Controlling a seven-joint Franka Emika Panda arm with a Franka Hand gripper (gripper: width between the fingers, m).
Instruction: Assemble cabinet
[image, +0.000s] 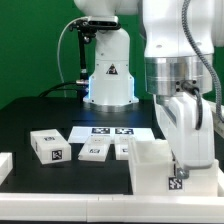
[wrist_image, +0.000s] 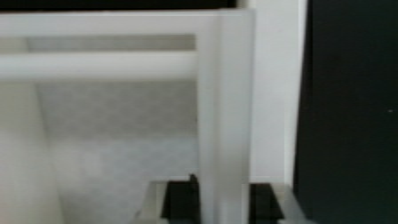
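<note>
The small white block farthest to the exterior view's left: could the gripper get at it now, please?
Probably not directly: the gripper straddles a wall of the cabinet and would have to lift clear first; the block lies uncovered.

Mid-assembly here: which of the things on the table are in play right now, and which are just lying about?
In play:
- cabinet, with the jaws down astride one of its walls

Lying about:
- three small white tagged blocks, apart from the arm, possibly parts for later
- marker board, fixed rig gear
</note>
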